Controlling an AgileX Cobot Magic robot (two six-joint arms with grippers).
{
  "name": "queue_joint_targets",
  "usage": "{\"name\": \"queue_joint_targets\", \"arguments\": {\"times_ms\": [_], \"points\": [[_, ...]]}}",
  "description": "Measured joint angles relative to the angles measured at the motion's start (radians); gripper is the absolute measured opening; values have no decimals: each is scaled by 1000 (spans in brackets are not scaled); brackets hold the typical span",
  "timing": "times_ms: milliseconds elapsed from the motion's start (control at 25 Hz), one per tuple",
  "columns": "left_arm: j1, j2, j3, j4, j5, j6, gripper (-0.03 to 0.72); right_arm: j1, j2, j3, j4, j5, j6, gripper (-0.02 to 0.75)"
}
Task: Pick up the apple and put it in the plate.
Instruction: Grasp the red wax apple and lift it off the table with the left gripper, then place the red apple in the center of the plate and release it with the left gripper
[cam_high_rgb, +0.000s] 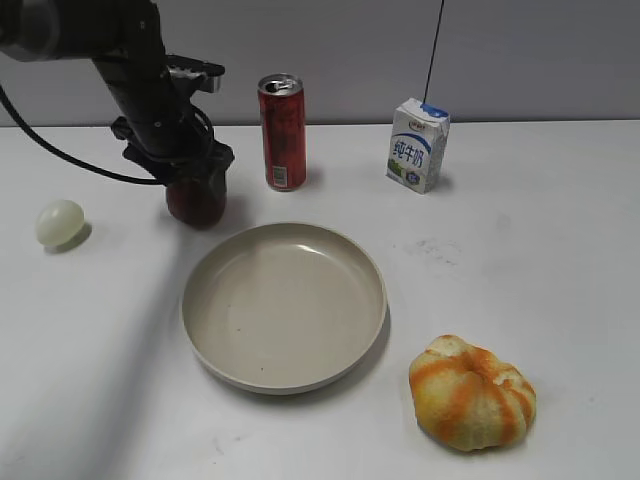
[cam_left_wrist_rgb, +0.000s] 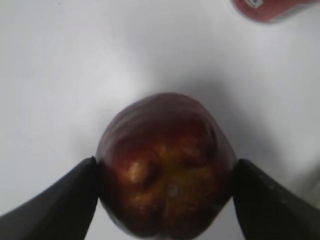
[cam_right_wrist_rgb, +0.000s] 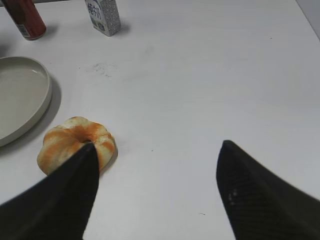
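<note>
The dark maroon-red apple (cam_high_rgb: 196, 203) stands on the white table at the back left, just left of the plate's far rim. My left gripper (cam_high_rgb: 193, 172) comes down on it from above. In the left wrist view the apple (cam_left_wrist_rgb: 167, 150) fills the gap between the two black fingers of the left gripper (cam_left_wrist_rgb: 165, 162), and both fingers touch its sides. The beige plate (cam_high_rgb: 215, 330) lies empty in the middle and shows at the left edge of the right wrist view (cam_right_wrist_rgb: 30, 100). My right gripper (cam_right_wrist_rgb: 159, 145) is open and empty above bare table, out of the exterior view.
A red can (cam_high_rgb: 282, 132) stands right of the apple, close to the left arm. A milk carton (cam_high_rgb: 417, 145) stands at the back right. A pale ball (cam_high_rgb: 59, 223) lies far left. An orange-and-yellow striped lumpy fruit (cam_high_rgb: 472, 392) lies at the front right, beside my right gripper's left finger.
</note>
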Motion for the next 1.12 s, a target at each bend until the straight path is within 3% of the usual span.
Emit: {"name": "queue_joint_targets", "arguments": {"times_ms": [280, 480, 680, 920, 1120], "points": [[0, -124, 0, -7, 148, 0, 613, 0, 0, 0, 0, 0, 0, 585], [-17, -212, -3, -131, 257, 0, 610, 0, 0, 0, 0, 0, 0, 585], [-141, -217, 13, -146, 266, 0, 610, 0, 0, 0, 0, 0, 0, 585], [-317, -204, 89, -92, 222, 0, 610, 0, 0, 0, 0, 0, 0, 585], [-366, -127, 104, -85, 173, 0, 610, 0, 0, 0, 0, 0, 0, 585]]}}
